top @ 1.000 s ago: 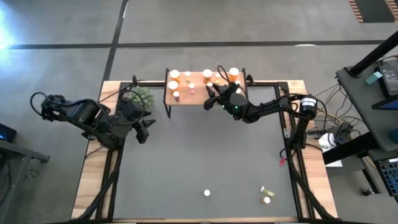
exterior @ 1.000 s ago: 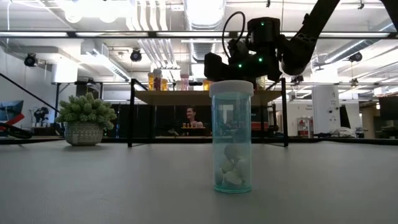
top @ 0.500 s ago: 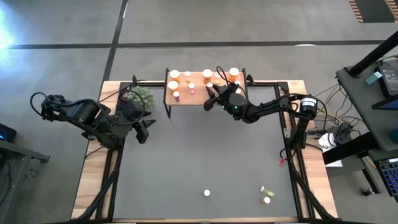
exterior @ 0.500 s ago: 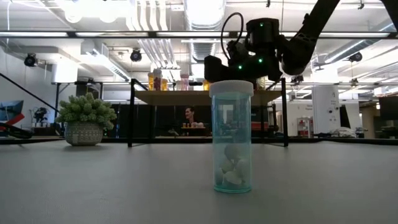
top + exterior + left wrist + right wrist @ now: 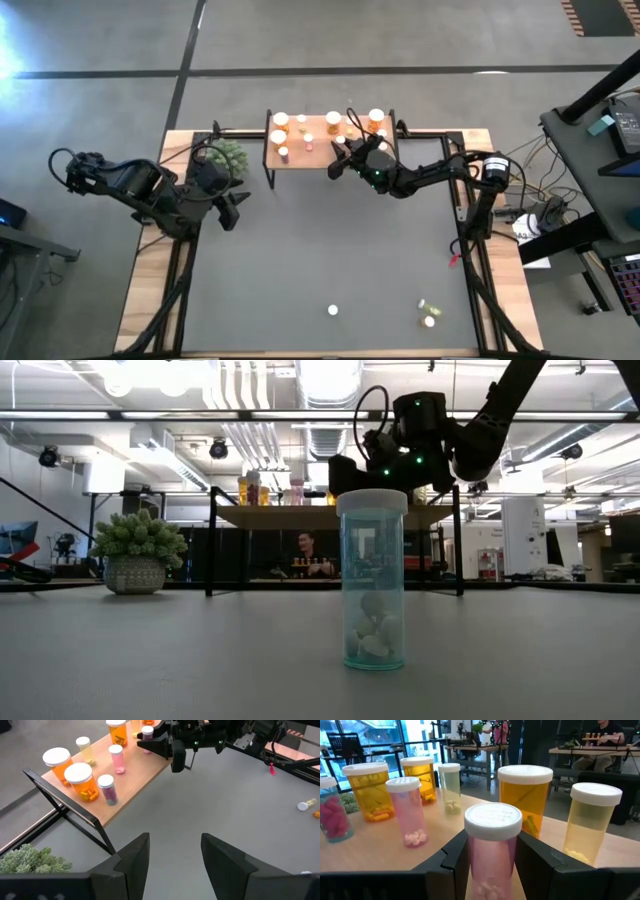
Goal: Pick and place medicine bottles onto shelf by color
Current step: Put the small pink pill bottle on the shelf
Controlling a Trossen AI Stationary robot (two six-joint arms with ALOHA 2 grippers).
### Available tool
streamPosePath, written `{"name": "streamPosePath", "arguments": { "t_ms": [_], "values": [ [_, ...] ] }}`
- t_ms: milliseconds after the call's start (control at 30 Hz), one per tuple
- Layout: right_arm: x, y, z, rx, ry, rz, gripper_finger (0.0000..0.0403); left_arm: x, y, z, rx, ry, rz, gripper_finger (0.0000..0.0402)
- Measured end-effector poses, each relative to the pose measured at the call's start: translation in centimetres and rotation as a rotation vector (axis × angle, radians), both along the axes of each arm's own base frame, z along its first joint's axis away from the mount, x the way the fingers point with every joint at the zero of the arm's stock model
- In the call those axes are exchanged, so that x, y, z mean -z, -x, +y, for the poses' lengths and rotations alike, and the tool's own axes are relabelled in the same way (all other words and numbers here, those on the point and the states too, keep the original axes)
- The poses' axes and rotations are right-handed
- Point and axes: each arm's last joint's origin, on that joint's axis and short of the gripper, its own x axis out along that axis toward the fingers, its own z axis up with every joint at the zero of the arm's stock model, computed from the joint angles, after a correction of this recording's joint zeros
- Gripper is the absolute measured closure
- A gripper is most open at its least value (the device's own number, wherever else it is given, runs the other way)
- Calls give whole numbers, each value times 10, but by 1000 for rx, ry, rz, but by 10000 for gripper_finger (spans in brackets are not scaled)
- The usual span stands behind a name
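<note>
Over the last second almost nothing had changed: the right arm's jaws [image 5: 340, 160] stayed at the front right part of the shelf [image 5: 312, 156], shifting only slightly, and their grip had not loosened. That suggested the placing step was at its end point, with release not yet made. In the right wrist view the jaws were closed on a pink bottle [image 5: 492, 851], one finger on each side of its body, its white cap standing above them. Whether its base already touched the wood could not be told.

From the held bottle, an orange bottle [image 5: 525, 795] stood just behind at 1 o'clock, a yellow-green bottle [image 5: 592, 822] at 2 o'clock, and a smaller pink bottle [image 5: 410, 810] at 10 o'clock.

The left arm's jaws [image 5: 175, 865] were open and empty, waiting beside the plant [image 5: 230, 155] at the surface's left edge. 3 bottles still lay near the front of the mat [image 5: 330, 260], 1 of them a teal bottle [image 5: 371, 580].
</note>
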Motion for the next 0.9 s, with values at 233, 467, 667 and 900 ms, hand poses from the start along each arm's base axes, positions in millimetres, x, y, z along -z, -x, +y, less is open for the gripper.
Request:
{"name": "streamPosePath", "arguments": {
  "t_ms": [233,467,667,900],
  "values": [
    [-1,0,1,-3,18,10,273,0,0,0,0,0,0,240],
    [-5,1,1,-2,24,-6,273,0,0,0,0,0,0,240],
    [-5,1,1,-2,4,-22,273,0,0,0,0,0,0,240],
    [-1,1,1,2,-72,-41,264,3,-1,0,-1,-2,9,240]
  ]
}}
